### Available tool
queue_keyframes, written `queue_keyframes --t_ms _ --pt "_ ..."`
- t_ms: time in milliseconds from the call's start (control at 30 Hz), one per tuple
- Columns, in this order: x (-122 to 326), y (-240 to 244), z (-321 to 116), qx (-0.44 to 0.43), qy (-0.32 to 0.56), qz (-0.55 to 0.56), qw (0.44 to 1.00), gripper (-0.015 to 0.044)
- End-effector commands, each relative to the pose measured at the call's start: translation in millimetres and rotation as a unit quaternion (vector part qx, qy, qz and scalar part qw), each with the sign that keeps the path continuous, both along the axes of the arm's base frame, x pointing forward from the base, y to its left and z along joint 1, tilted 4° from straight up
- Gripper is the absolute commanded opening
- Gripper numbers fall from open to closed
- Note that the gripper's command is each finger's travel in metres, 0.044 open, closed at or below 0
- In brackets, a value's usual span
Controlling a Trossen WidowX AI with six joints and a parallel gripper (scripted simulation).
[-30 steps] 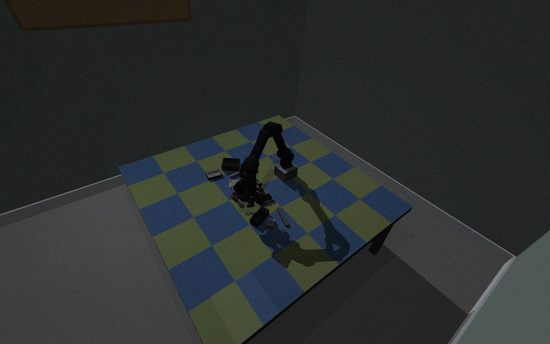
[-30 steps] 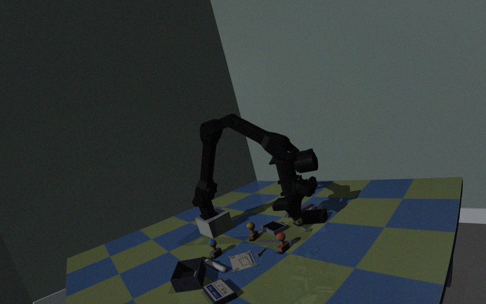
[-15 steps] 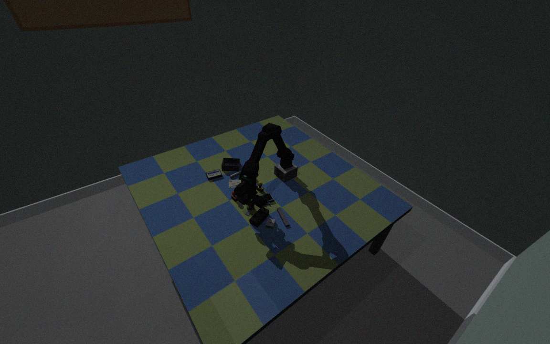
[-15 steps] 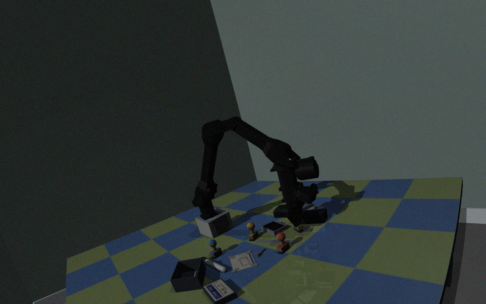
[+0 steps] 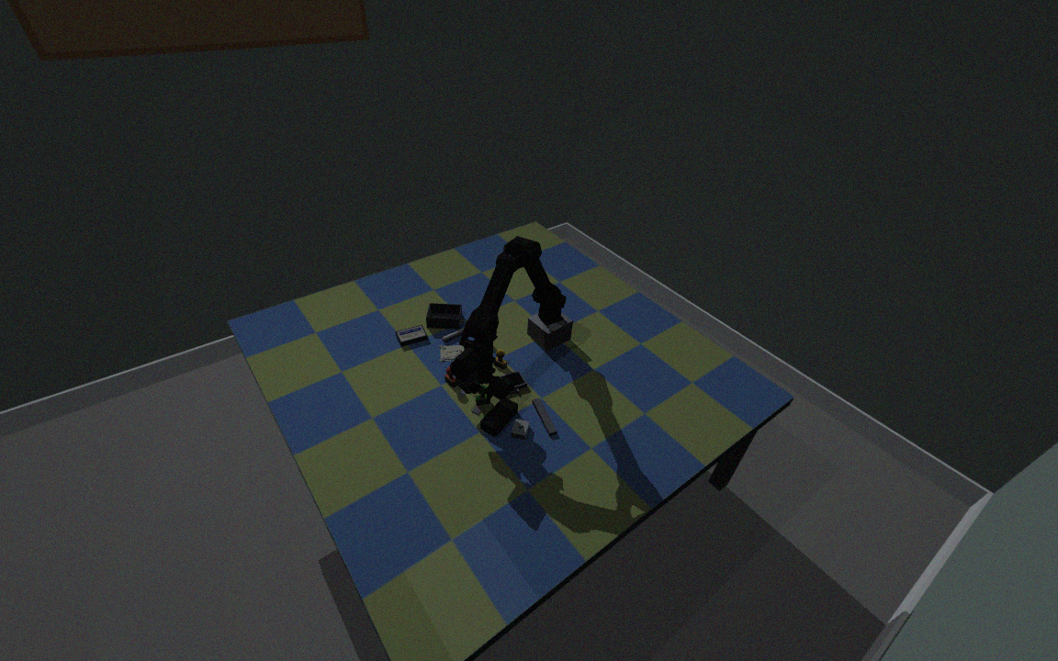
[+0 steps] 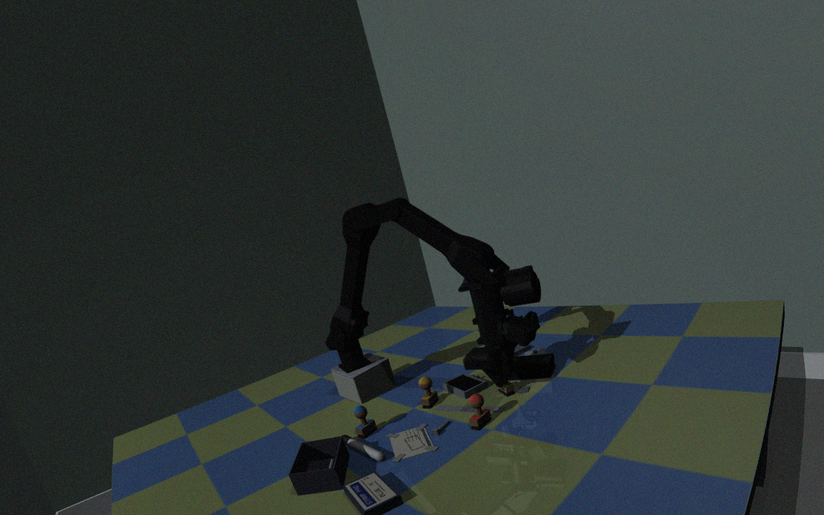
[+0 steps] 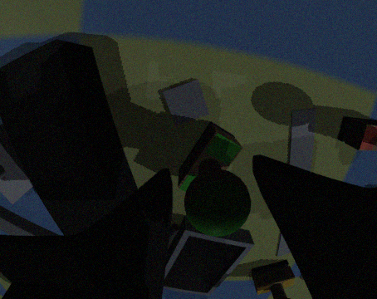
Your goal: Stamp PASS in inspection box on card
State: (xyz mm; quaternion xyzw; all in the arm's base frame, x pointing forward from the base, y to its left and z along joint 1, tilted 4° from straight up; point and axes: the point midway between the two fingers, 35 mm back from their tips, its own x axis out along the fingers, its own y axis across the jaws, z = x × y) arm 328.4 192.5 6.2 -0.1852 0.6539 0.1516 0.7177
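Note:
The green-knobbed stamp point(image 7: 217, 203) point(image 6: 506, 388) stands on the table between the fingers of my gripper point(image 7: 212, 169) point(image 6: 502, 381). The fingers are open, with a gap on both sides of its knob in the wrist view. Its lettering is not readable. The open ink pad point(image 7: 207, 262) point(image 6: 465, 383) lies just beside it. The card point(image 6: 410, 443) point(image 5: 450, 352) lies flat, with a box drawn on it; I cannot make out any print inside. Other stamps stand upright: red point(image 6: 478, 419) point(image 7: 366, 138), yellow point(image 6: 428, 400) point(image 7: 273, 276) and blue point(image 6: 365, 426).
A tall black block point(image 7: 68, 124) point(image 5: 498, 417) stands close beside my gripper. A small grey tile point(image 7: 186, 100) and a grey bar point(image 5: 545, 417) lie nearby. Past the card are a white rounded stick point(image 6: 369, 449), an open dark box point(image 6: 319, 473) and a labelled STAMP PAD case point(image 6: 373, 493).

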Motion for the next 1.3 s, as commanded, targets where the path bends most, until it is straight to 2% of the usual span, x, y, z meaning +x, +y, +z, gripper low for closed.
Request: queue_keyframes --t_ms 0,233,1267 --pt "0.6 1.3 10.2 0.000 0.000 0.000 1.000 0.0259" --pt "-9.9 3.0 114.1 -0.002 0.000 0.002 1.000 0.0259" --pt "-10.6 3.4 116.3 0.000 0.001 0.005 1.000 0.0259"
